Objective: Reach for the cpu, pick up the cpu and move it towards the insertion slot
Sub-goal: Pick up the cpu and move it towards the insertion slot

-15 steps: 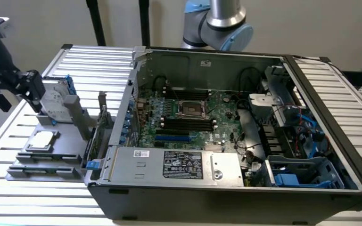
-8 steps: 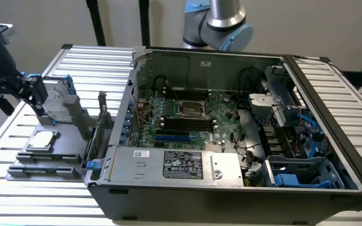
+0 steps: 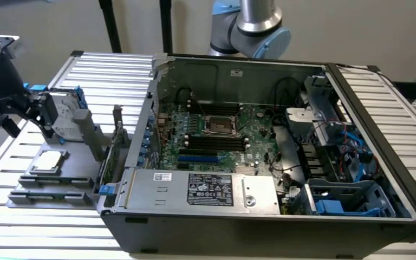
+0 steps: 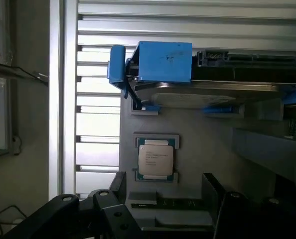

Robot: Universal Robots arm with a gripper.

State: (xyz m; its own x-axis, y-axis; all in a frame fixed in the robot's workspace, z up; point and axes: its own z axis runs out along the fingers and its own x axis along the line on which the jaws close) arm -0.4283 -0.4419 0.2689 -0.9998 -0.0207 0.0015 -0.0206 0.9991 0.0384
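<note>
Jaws spread wide, nothing between them. The gripper (image 4: 164,182) shows two black fingers (image 4: 104,211) standing apart in the wrist view, with the cpu (image 4: 156,159) lying untouched just beyond the tips.

- Exterior view: gripper (image 3: 27,128) hangs at the exterior view's left, over the grey fixture plate (image 3: 85,157), clear of it.
- The cpu (image 3: 47,161) sits flat in a shallow square seat on that plate, silver top up, below the gripper and a little nearer the camera. No contact.
- Just beside the gripper, on the same plate: a hard drive (image 3: 65,116) in a blue frame, standing on edge. In the wrist view the hard drive (image 4: 188,95) lies past the cpu from the fingers.
- A long dark module (image 4: 163,203) lies in the plate, between the cpu seat and the fingers.
- The plate rests on a slatted metal table (image 3: 49,238).
- To the exterior view's right of the plate: an open computer case (image 3: 266,67) lying on its side, green motherboard exposed.
- The insertion slot (image 3: 220,124) is mid-board, shiny frame, dark centre, well apart from the cpu. Black memory slots (image 3: 215,142) run just below it.
- A power supply (image 3: 201,188) fills the case's near edge.
</note>
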